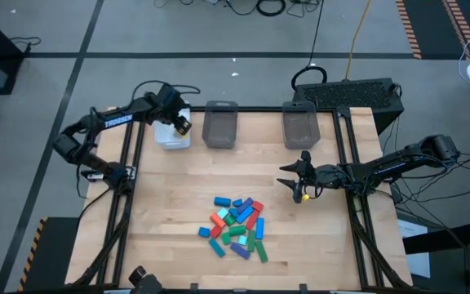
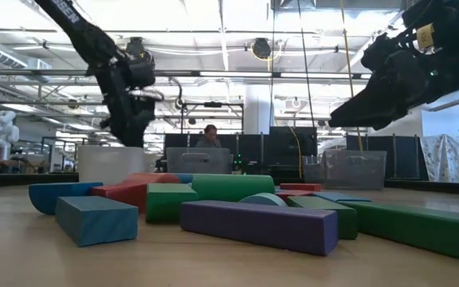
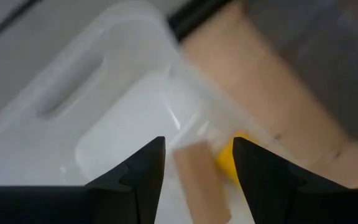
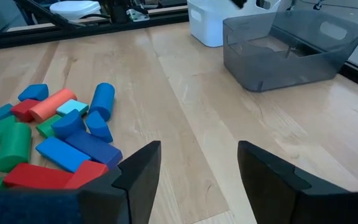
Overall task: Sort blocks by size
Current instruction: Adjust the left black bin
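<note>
The left gripper [image 3: 197, 165] hung over the white tray [image 1: 172, 135], fingers apart, gripping nothing; a yellow block [image 3: 226, 160] lay below. The right gripper [image 4: 197, 171] hovered part open, empty, beside the pile of blocks [image 1: 237, 226] mid-table.

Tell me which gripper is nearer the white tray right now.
Left. The left gripper hovers right over the white tray; the right gripper is across the table, in front of the right-hand grey bin.
</note>
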Controlling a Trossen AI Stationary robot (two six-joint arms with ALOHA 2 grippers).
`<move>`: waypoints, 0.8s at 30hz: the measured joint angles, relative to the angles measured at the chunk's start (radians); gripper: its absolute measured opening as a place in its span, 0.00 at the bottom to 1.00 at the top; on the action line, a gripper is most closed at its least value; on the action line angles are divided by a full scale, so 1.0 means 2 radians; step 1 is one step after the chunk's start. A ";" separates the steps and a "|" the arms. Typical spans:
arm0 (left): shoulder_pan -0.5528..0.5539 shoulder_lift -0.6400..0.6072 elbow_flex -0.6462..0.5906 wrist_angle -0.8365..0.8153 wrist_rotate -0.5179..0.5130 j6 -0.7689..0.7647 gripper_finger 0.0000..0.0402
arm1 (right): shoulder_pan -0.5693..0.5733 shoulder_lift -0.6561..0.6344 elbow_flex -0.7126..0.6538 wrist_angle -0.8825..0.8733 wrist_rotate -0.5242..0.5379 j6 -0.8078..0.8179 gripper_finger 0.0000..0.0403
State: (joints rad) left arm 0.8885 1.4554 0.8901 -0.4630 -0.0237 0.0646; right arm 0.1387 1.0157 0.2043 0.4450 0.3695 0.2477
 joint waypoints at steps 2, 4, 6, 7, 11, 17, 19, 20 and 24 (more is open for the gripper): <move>-0.008 -0.016 0.006 0.009 0.018 -0.002 0.48 | 0.000 0.000 0.000 0.000 0.000 -0.001 0.50; -0.022 -0.022 0.009 0.021 0.041 -0.002 0.48 | -0.001 0.000 0.000 0.000 0.000 -0.003 0.50; -0.042 -0.024 0.010 0.026 0.055 -0.002 0.48 | -0.001 0.000 0.000 0.001 0.001 -0.005 0.50; -0.052 -0.024 0.011 0.031 0.056 -0.002 0.48 | -0.001 0.000 0.000 0.002 0.001 -0.005 0.50; -0.093 -0.012 0.012 0.040 0.010 0.019 0.48 | -0.001 0.000 0.000 0.013 0.001 -0.012 0.50; -0.133 0.011 0.012 0.032 -0.051 0.049 0.48 | -0.001 0.000 0.000 0.020 0.000 -0.015 0.50; -0.141 0.016 0.012 0.030 -0.070 0.052 0.48 | -0.001 0.000 0.000 0.023 0.000 -0.018 0.50; -0.142 0.018 0.012 0.032 -0.073 0.051 0.48 | -0.001 0.000 0.000 0.023 0.000 -0.019 0.50; -0.146 0.030 0.012 0.035 -0.073 0.050 0.48 | -0.001 0.000 0.000 0.027 0.000 -0.025 0.50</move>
State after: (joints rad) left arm 0.5965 1.5160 0.9134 -0.3924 -0.1692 0.1647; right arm 0.1364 1.0161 0.2043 0.4994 0.3695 0.1974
